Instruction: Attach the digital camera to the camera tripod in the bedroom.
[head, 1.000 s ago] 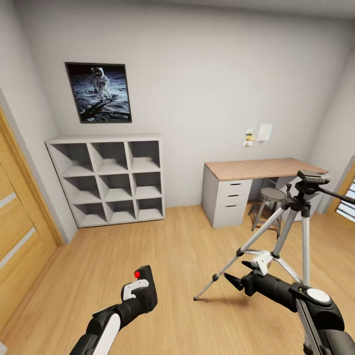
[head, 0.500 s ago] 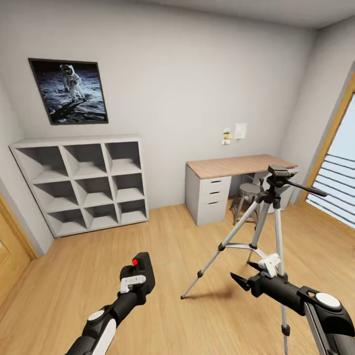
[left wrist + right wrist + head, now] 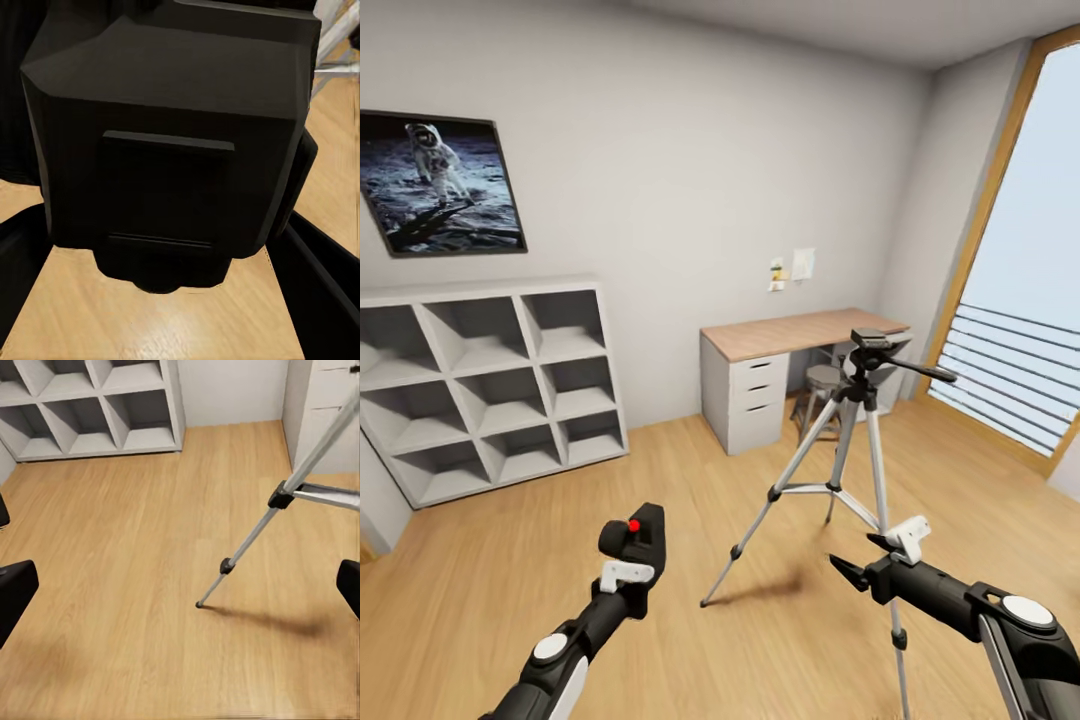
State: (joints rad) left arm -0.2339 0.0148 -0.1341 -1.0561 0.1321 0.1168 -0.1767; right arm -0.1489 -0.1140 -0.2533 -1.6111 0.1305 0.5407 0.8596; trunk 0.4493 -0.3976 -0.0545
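In the head view the digital camera, a chunky black body with a red button on top, sits upright in my left gripper, which is shut on it low over the plank floor. The left wrist view has the camera close up between the dark fingers. The camera tripod stands on the floor ahead and to the right, its black head and pan handle level with the desk top. My right gripper hangs open and empty, short of the tripod's near legs. The right wrist view has one tripod leg beyond the spread fingertips.
White cube shelves stand against the back wall at the left under an astronaut picture. A wood-topped desk with drawers and a grey stool stand behind the tripod. A tall window with slats takes up the right wall.
The head view has swung to the right: the door has left the picture, and the shelves and tripod sit further left in it. Both arms keep their pose, with the camera still held.
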